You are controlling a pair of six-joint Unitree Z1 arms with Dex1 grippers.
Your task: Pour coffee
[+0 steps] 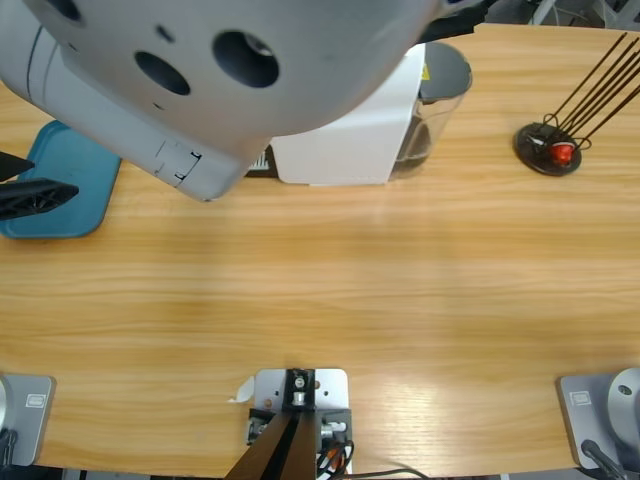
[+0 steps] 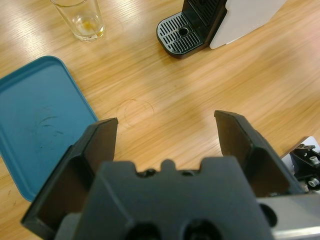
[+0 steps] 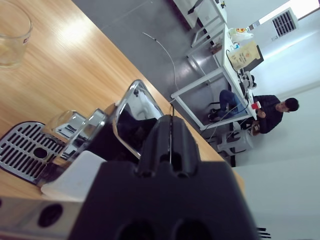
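Wooden table [image 2: 165,95], bare stretch ahead of left gripper [image 2: 165,135], jaws wide apart, holding nothing.
Blue tray [image 2: 35,120] edge just left of it; glass [image 2: 82,20] with coffee [image 2: 87,25] residue far ahead-left; coffee machine [image 2: 210,22] ahead-right. Right gripper [image 3: 167,145] jaws pressed together, just above machine.

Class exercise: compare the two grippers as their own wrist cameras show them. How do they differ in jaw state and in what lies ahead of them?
The left gripper has its jaws spread wide apart; the right gripper has its jaws pressed together. The left gripper looks down on bare wood beside the blue tray, holding nothing; the right gripper sits right at the coffee machine, by its chrome lever. Both are black and two-jawed.
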